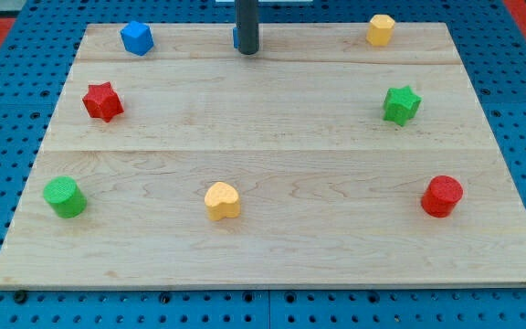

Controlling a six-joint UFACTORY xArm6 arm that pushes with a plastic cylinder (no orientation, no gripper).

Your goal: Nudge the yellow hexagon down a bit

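Observation:
The yellow hexagon [381,29] sits near the top edge of the wooden board [272,146], right of centre. My tip [247,51] is at the view's top centre, well to the left of the yellow hexagon. A blue block [236,37] is mostly hidden behind the rod, touching or very close to it; its shape cannot be made out.
A blue block [137,38] is at top left. A red star [103,100] is on the left, a green star [401,104] on the right. A green cylinder [65,197], a yellow heart [222,201] and a red cylinder [442,196] lie along the bottom.

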